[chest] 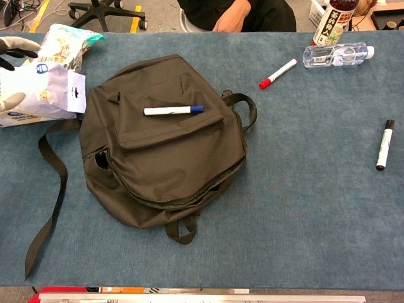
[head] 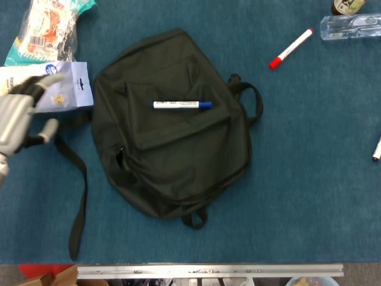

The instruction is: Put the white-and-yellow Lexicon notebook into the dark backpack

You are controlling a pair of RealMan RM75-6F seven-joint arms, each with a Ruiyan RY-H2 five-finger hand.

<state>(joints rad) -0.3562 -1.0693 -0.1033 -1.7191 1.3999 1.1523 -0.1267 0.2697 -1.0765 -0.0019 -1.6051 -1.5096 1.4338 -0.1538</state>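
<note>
Now the dark backpack [chest: 164, 148] lies flat and closed; no Lexicon notebook shows in either view.
The left hand [head: 18, 116] hovers empty, fingers apart, at the table's left edge beside the white pouch [chest: 41, 95]; a blue-capped marker [chest: 173, 110] rests on the backpack.

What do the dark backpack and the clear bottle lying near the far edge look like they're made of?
The backpack looks like matte woven fabric, probably nylon or polyester: it sags, creases, and has flat webbing straps. The bottle seems to be thin clear plastic, see-through and glossy. The blue-capped marker resting on the backpack appears to be smooth hard plastic.
</note>
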